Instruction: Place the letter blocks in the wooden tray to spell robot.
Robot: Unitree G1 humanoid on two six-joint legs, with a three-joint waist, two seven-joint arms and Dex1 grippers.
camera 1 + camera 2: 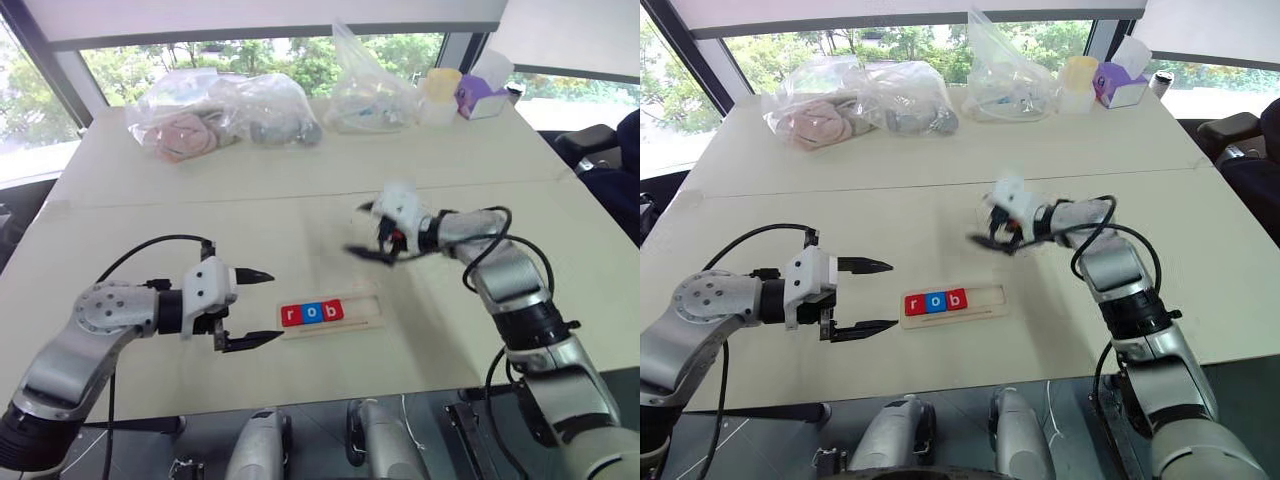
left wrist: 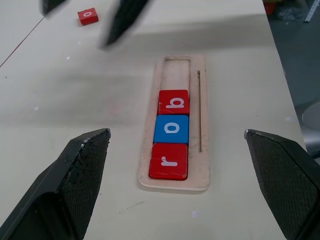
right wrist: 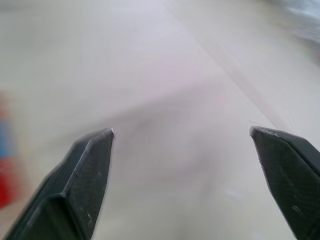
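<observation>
The wooden tray (image 1: pixel 362 305) lies near the table's front edge. Its left part holds three letter blocks in a row: a red r (image 1: pixel 291 315), a blue o (image 1: pixel 312 312) and a red b (image 1: pixel 333 310). The right part of the groove is bare. A loose red o block (image 2: pixel 87 16) lies flat on the table beyond the tray. My left gripper (image 1: pixel 272 306) hovers open just left of the tray, holding nothing. Above the table behind the tray, my right gripper (image 1: pixel 357 230) is blurred, open and empty, close to the loose block.
Clear plastic bags (image 1: pixel 220 115) with soft items sit along the table's far side. Another bag (image 1: pixel 370 85), a pale yellow cup (image 1: pixel 440 90) and a purple tissue box (image 1: pixel 480 97) stand to their right. A seam (image 1: pixel 300 195) crosses the table behind the tray.
</observation>
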